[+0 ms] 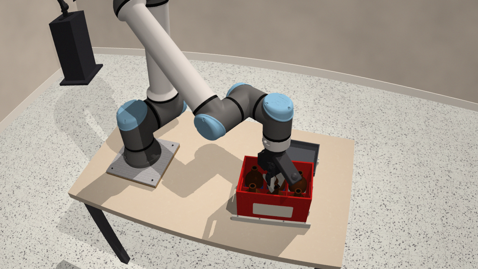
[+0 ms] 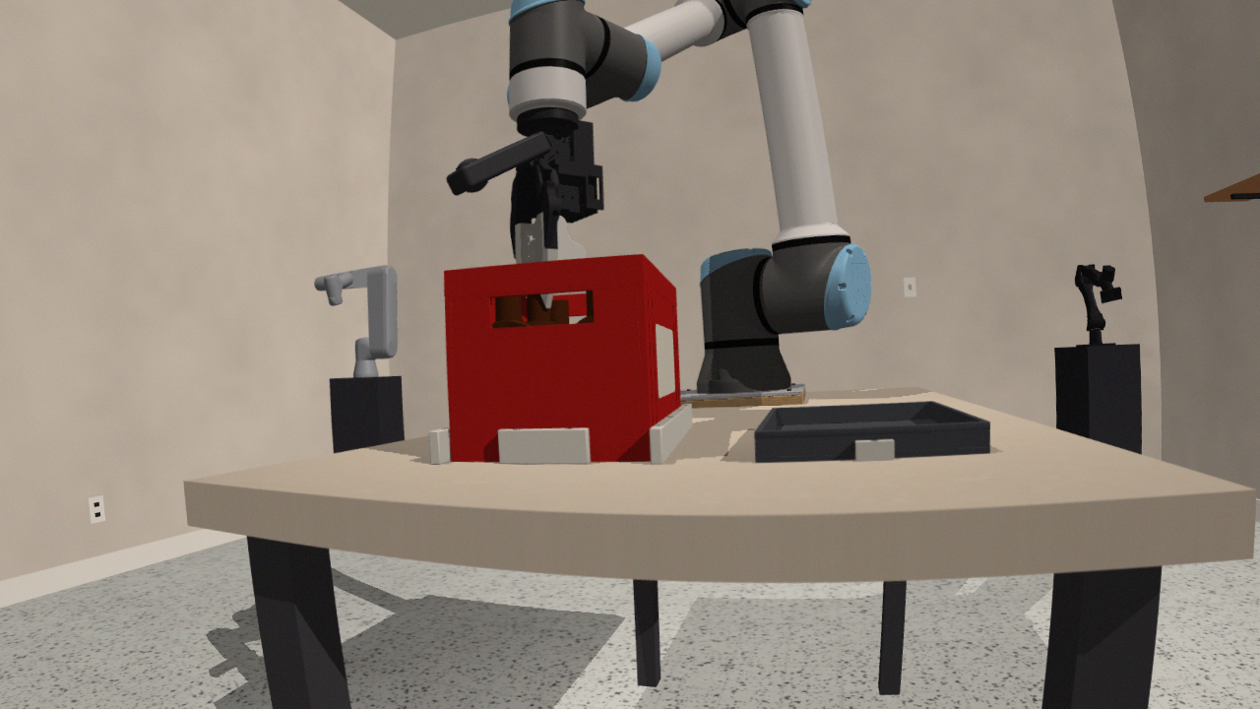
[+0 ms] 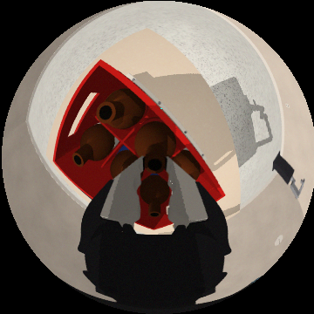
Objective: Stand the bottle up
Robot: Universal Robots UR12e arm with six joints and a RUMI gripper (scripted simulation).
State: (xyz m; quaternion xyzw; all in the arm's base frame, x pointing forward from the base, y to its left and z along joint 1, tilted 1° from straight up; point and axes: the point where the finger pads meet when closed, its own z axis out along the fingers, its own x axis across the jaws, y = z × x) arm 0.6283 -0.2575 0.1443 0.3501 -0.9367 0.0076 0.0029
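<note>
Bottle [image 1: 275, 191] [image 3: 154, 139] stood among its brown neighbours inside the red crate [image 1: 273, 209] [image 2: 545, 379] [image 3: 76, 113], neck gripped by the hand [image 1: 275, 187] [image 2: 546, 299] [image 3: 154, 157]!

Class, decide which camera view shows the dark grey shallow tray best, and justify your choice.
The exterior view: the dark grey shallow tray stands unobstructed there, its outline complete. In the top view, the red crate and robot arm hide part of it. The wrist view shows no recognisable tray.
</note>
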